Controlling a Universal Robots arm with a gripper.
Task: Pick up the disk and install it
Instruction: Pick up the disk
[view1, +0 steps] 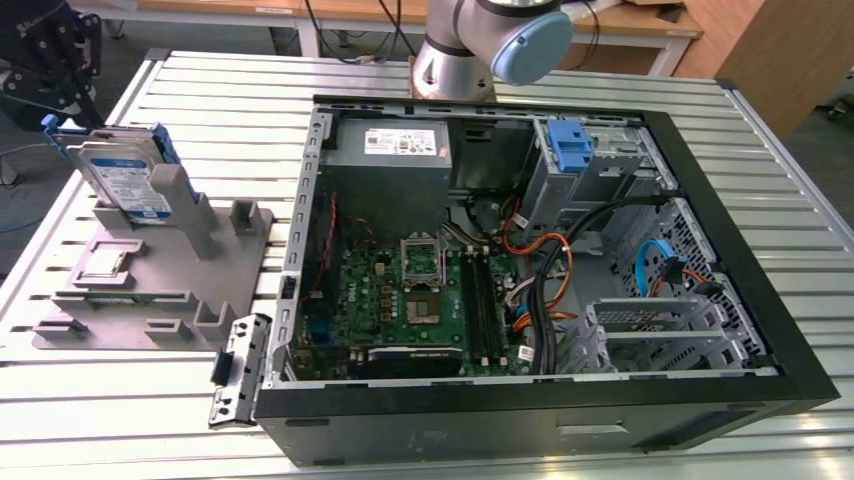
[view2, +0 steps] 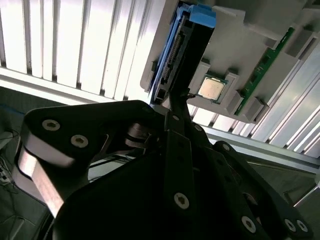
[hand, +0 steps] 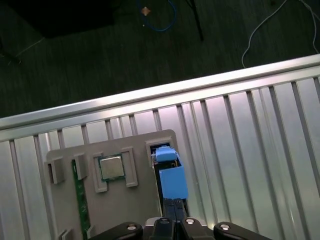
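Observation:
The disk (view1: 127, 185) stands on edge in a grey holder (view1: 147, 290) on the slatted table, at the exterior view's left, silver with a white-and-blue label and blue rails. My gripper (view1: 56, 112) hangs over the disk's upper corner on the side away from the case. In the first wrist view the disk's blue rail (hand: 172, 182) is edge-on in its slot, with my gripper (hand: 173, 207) over the disk's end. In the second wrist view my gripper (view2: 178, 100) reaches the disk's connector edge (view2: 170, 65). The fingers look pressed together, with no gap between them.
The open computer case (view1: 747, 300) lies in the middle of the table, with a grey power-supply box (view1: 390, 145) and a blue latch (view1: 570, 145) on its metal cage. The holder (hand: 125, 200) also carries a processor chip (hand: 111, 167) and a green memory stick (hand: 80, 200).

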